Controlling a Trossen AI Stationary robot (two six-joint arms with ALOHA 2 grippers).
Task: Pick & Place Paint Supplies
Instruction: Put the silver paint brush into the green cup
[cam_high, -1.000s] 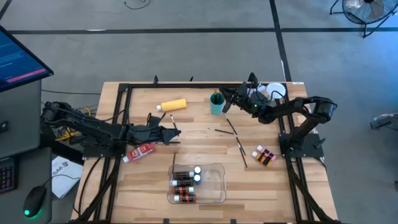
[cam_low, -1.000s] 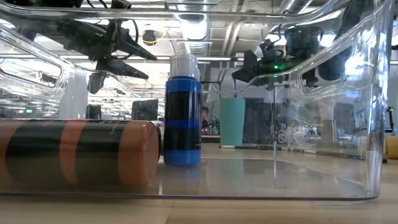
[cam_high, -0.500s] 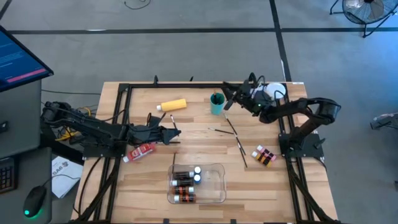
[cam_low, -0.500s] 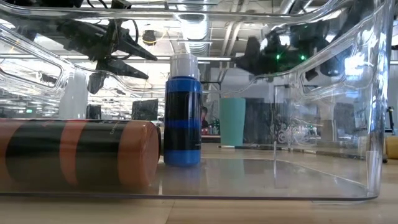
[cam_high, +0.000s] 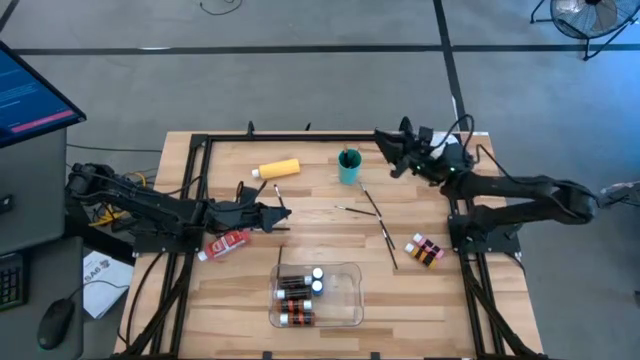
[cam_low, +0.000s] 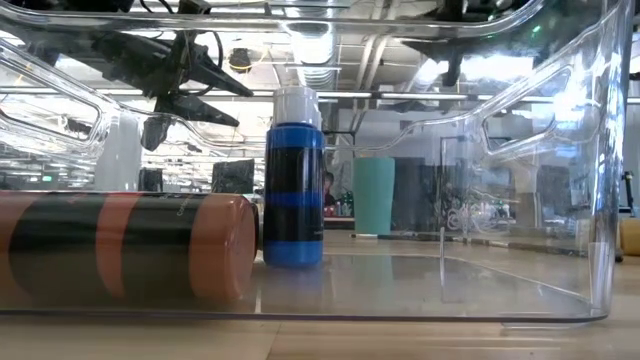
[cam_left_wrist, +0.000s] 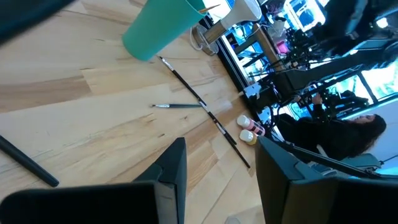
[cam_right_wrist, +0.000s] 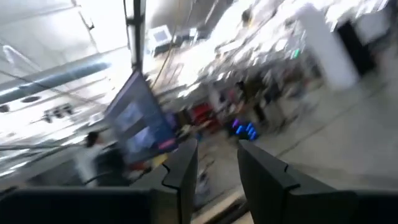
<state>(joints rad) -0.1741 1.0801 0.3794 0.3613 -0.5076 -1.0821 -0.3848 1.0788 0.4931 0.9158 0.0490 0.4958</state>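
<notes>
Right gripper (cam_high: 388, 152) is up near the back right corner of the table (cam_high: 240, 300), just beside the teal cup (cam_high: 348, 166), and its fingers are parted with nothing between them, so it's let go. Two brushes sit inside that cup, handles barely poking up. Left gripper (cam_high: 278, 213) hangs over the middle-left of the table, jaws partly apart and not holding anything that I can see, right next to a red paint tube (cam_high: 228, 243) lying flat on the wood. The yellow bottle (cam_high: 278, 169) lies on its side toward the back, left of the cup. Three thin brushes (cam_high: 372, 203) lie loose on the table in front of the cup, one of them running down toward the front (cam_high: 388, 244). Two small bottles (cam_high: 424, 250) lie together near the right edge. The clear plastic tray (cam_high: 352, 290) at the front holds a few small bottles; from table level you see a brown one (cam_low: 125, 247) lying down and a blue one (cam_low: 293, 175) standing upright with a white cap.
</notes>
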